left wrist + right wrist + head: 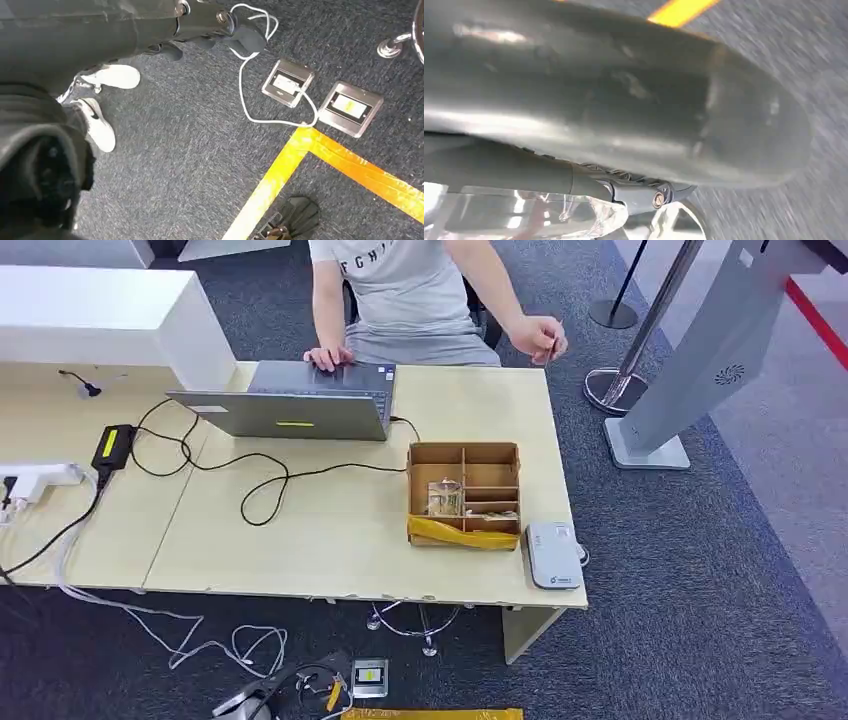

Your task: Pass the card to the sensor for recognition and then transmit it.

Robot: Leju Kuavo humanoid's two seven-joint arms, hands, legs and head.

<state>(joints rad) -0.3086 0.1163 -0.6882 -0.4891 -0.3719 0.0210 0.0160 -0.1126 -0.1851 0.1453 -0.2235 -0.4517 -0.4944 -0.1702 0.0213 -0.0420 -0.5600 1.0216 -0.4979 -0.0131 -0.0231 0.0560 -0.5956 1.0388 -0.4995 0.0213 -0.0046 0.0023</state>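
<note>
Step in hand: card not yet picked up. The card [444,499] sits bagged in the box [464,452], at 10 o'clock from the sensor [553,554]. Left hand [220,30] hangs over floor, fingers wide open, holding nothing. Right hand [614,125]: grip cannot be told, blurred. Next: reach to the box.

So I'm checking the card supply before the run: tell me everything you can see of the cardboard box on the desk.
The cardboard box is a shallow, open-topped brown tray split by cardboard dividers into several compartments. It sits flat near the right end of the light wooden desk, just left of the grey sensor, apart from it. A strip of yellow tape runs along its near wall. One near compartment holds a clear wrapped bundle, contents too small to tell. A black cable reaches its left wall.
</note>
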